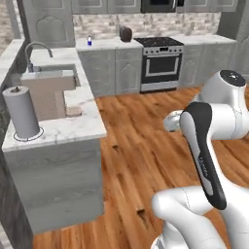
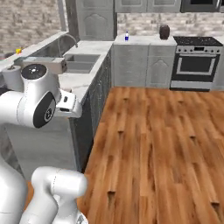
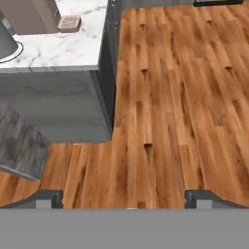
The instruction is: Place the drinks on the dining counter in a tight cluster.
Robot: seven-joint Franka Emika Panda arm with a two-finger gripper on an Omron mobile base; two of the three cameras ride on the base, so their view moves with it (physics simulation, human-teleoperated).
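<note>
Brown wood floor (image 3: 165, 97) lies under the gripper (image 3: 124, 199), its fingers wide apart and empty. A small bottle (image 1: 89, 42) stands far off, upper left, on the back counter (image 1: 109, 44).

White grey-veined worktop (image 1: 73, 127); orange-brown plank floor (image 1: 141, 146)
</note>
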